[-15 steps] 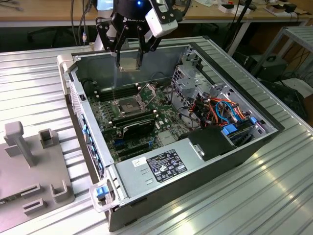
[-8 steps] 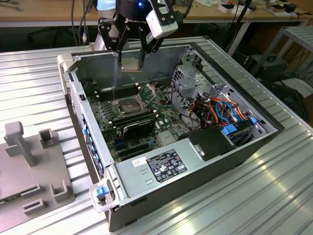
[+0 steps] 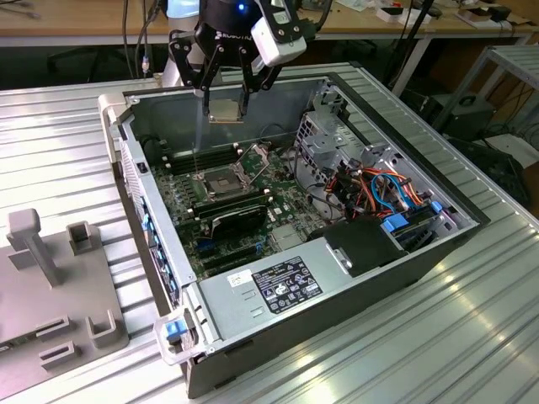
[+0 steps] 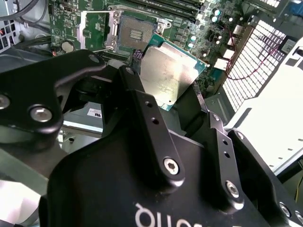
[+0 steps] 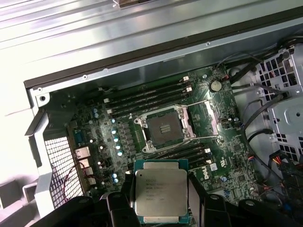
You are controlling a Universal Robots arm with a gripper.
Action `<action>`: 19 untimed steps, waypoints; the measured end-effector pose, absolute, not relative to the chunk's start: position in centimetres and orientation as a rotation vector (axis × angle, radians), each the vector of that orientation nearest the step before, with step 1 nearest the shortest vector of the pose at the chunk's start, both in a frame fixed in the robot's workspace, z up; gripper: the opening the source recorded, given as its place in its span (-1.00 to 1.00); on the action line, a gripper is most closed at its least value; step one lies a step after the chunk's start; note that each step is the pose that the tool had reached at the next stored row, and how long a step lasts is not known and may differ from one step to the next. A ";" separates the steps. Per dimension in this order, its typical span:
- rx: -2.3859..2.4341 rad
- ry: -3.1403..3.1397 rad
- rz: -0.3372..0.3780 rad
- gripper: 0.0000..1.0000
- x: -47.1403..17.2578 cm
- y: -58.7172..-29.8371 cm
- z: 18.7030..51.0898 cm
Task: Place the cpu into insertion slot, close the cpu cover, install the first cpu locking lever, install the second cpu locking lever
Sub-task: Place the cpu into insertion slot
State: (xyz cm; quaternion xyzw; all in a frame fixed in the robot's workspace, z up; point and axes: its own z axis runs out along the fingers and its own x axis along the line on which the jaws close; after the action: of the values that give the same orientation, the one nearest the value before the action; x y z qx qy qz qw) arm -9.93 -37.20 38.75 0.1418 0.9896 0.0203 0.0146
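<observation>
End effector (image 3: 225, 109) holding the cpu (image 5: 160, 196) over the open computer case (image 3: 160, 118)
Its fingers are pinching the chip's opposite edges, part-closed to its width; the cpu is hanging well above the insertion slot (image 5: 164, 127), which is lying bare, the cpu cover (image 5: 208, 118) lying swung open beside it

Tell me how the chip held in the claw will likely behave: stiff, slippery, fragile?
The chip looks like a flat plate with a metal top, so probably stiff and light. Its shiny face may be slippery. The claw grips its edges, so a bump could tilt it.
</observation>
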 end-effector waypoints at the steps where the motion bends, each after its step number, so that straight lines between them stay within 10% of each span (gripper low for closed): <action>1: 0.448 3.079 0.063 0.09 -9.9 -37.2 38.8; 19: 0.711 3.026 0.060 0.09 -10.0 -37.2 38.6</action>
State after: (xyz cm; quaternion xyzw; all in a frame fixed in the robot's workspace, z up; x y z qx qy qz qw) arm -9.98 -37.19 38.65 0.2287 0.9732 0.0192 0.0162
